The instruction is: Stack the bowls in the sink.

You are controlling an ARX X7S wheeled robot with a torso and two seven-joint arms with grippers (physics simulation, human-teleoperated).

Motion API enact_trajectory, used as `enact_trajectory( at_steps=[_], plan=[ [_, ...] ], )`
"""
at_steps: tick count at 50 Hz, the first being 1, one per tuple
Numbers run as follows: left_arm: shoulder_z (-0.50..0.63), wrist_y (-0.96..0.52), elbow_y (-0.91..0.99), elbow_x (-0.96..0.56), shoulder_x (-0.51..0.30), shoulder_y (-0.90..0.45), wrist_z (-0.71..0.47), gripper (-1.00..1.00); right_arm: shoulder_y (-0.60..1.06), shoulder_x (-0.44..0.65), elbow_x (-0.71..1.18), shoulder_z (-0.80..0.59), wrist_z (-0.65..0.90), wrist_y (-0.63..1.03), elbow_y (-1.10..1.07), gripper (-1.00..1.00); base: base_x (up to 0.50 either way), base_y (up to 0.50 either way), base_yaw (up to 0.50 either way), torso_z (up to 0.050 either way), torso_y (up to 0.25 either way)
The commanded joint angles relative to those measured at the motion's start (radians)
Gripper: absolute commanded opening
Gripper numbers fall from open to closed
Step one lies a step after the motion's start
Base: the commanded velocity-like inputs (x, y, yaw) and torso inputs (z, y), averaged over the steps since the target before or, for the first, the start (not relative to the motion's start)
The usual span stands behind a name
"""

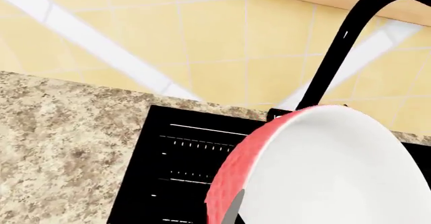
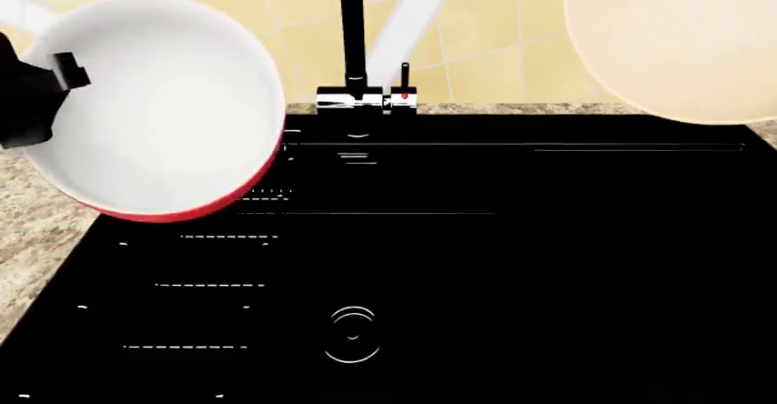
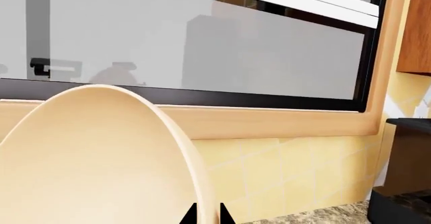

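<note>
1. the red-and-white bowl (image 2: 158,104) is held up at the head view's left, tipped so its white inside faces the camera and a band of red outside shows along the lower rim. it overlaps the left back corner of the sink (image 2: 547,267) and the speckled stone counter (image 2: 36,231) beside it.
2. the left gripper (image 2: 31,90) shows only as a black block at that bowl's left rim, with a small black tab lying over the white inside. in the left wrist view a grey finger (image 1: 232,211) lies against the red wall at the rim, so the claw looks pinched onto the red-and-white bowl's edge.
3. the beige bowl (image 2: 680,40) fills the head view's upper right corner, raised in front of the yellow tiled wall (image 2: 486,40) and over the sink's back right edge.
4. the right gripper (image 3: 207,215) appears only in the right wrist view — two dark fingertips (image 3: 190,216) set close together on either side of the beige bowl's rim, pinching it. the beige bowl stands on edge there, its hollow side to the camera.
5. the sink is a glossy black basin with faint drainer ridges on its left part and a drain ring (image 2: 352,336) toward the front.
6. the faucet (image 2: 355,49) rises at the back middle, between the two bowls, with a chrome base and a small red mark.
7. behind the beige bowl, the right wrist view shows a window (image 3: 202,42) in a wooden frame; the shapes in the glass are too blurred to name.
</note>
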Motion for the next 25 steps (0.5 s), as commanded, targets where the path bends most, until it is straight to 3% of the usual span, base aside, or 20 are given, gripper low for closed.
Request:
enact_trajectory(
  at_steps=[1, 25],
  plan=[
    [-0.017, 0.055, 0.013, 0.004, 0.069, -0.001, 0.043, -1.00, -0.016, 0.011, -0.024, 0.007, -0.006, -0.005, -0.004, -1.00, 0.00, 0.00, 0.00, 0.000, 0.000],
    [-0.005, 0.089, 0.007, 0.020, 0.132, 0.016, 0.031, -1.00, -0.032, 0.021, -0.022, 0.018, -0.003, -0.005, -0.014, -1.00, 0.00, 0.00, 0.00, 0.000, 0.001]
  ],
)
